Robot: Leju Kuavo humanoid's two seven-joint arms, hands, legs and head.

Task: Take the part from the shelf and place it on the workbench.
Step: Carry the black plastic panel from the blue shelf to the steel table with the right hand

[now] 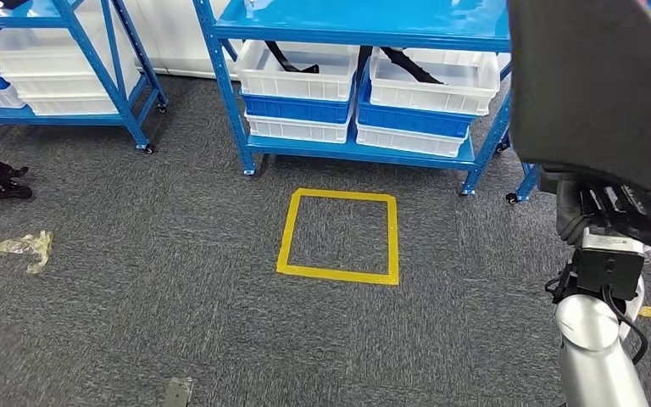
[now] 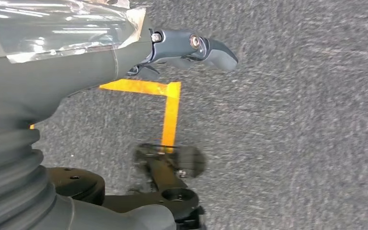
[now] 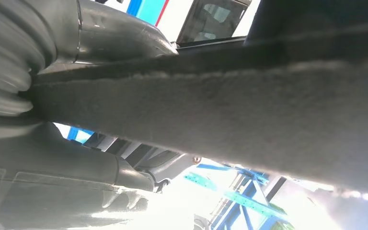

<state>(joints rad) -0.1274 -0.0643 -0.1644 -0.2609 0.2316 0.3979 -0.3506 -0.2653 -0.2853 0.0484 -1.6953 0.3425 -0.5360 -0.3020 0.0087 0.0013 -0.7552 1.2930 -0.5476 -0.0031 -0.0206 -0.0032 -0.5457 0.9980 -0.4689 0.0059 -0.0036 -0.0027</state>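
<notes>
**Right hand held the dark part high at the right edge of frame**

The part [image 1: 598, 80], a broad dark flat slab, filled the upper right of the head view, sitting directly above the right hand [image 1: 614, 208], whose dark fingers were wrapped along its lower edge. In the right wrist view the part [image 3: 249, 110] ran across mid frame as a thick felt-like band with a fuzzy pale edge, clamped between the grey thumb [image 3: 120, 38] above and the fingers [image 3: 105, 177] below. The right hand was closed on the part.

The left hand [image 2: 172, 50] hung over the floor, thumb extended, fingers mostly hidden behind it; nothing was seen in it, but I could not tell whether the fingers were apart or curled.

Grey carpet [image 1: 153, 280] covered the floor. A yellow tape square [image 1: 339, 236] lay at frame centre. Behind it stood a blue shelf [image 1: 364, 25] with white bins [image 1: 297, 69] stacked over blue ones on its lower level, some holding dark strap-like pieces. A second blue rack [image 1: 93, 51] stood at upper left. A crumpled clear wrapper [image 1: 25, 248] lay at the left edge.

The part looked matte, near black, with a straight slanted lower edge.
</notes>
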